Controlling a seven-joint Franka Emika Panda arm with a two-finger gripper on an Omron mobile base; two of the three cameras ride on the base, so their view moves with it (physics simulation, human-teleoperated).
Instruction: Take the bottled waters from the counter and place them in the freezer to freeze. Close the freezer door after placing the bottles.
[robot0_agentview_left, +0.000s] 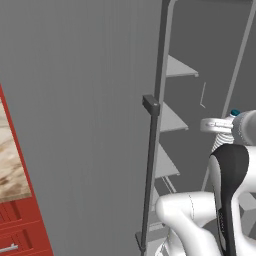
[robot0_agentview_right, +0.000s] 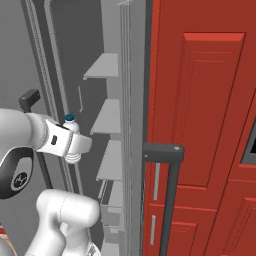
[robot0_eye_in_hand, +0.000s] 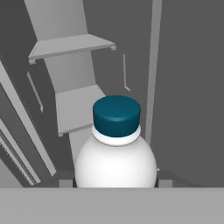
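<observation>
Grey freezer (robot0_agentview_right: 107, 125) shelves fill our background, the freezer door (robot0_agentview_left: 75, 125) swung open at 9 o'clock. Our gripper (robot0_eye_in_hand: 114, 178) pinches a bottled water (robot0_eye_in_hand: 116, 148) by its body, teal cap uppermost, held in the air before the shelves; red cabinets (robot0_agentview_right: 200, 125) stand at 3 o'clock.

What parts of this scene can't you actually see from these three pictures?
- Bottled water: in the hand view its lower body is cut off by the bottom edge; in the right base view the gripper hides its middle.
- Hand: its finger tips are mostly covered by the bottle.
- Freezer: lower shelves are partly hidden behind the arm in the left base view.
- Counter: cut off by the left edge.
</observation>
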